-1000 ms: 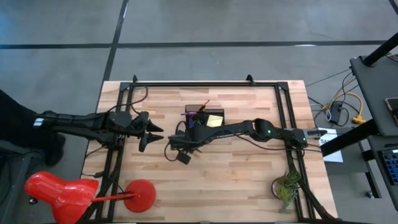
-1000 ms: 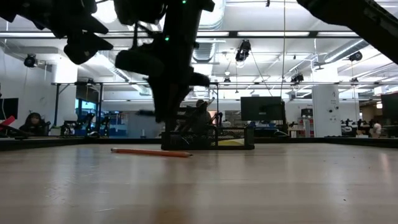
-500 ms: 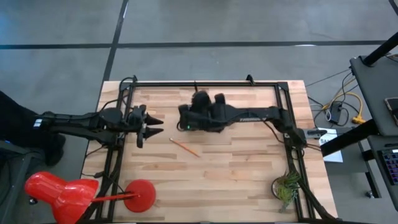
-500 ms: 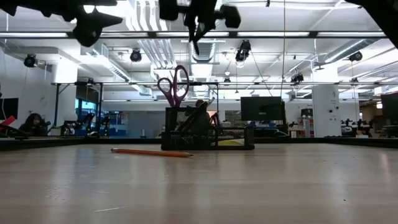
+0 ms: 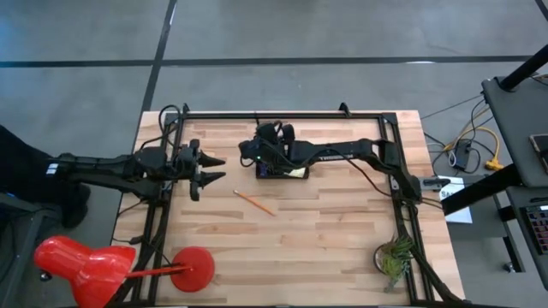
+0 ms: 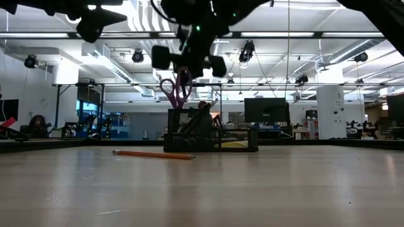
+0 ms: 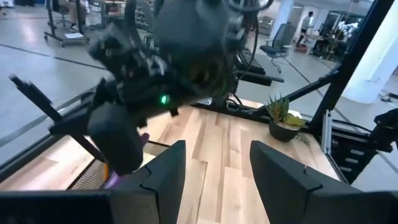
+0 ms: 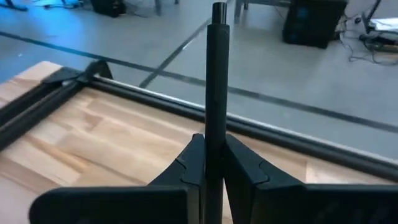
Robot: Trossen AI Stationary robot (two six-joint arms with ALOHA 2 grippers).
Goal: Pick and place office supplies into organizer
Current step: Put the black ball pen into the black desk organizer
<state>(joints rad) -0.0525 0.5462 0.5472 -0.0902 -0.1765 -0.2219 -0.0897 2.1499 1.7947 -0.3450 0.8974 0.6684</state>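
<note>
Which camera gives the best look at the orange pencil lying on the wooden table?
The high view: the orange pencil lies whole and diagonal on bare wood, clear of the black organizer. The low view shows it edge-on as a thin line. Neither wrist view shows it.

My arms are matte black, jointed and slim, with loose black cables along them. My left gripper has two broad angular fingers; a small green light glows on my right wrist.

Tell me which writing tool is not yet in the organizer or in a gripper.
The orange pencil: it lies alone on the table.
</note>
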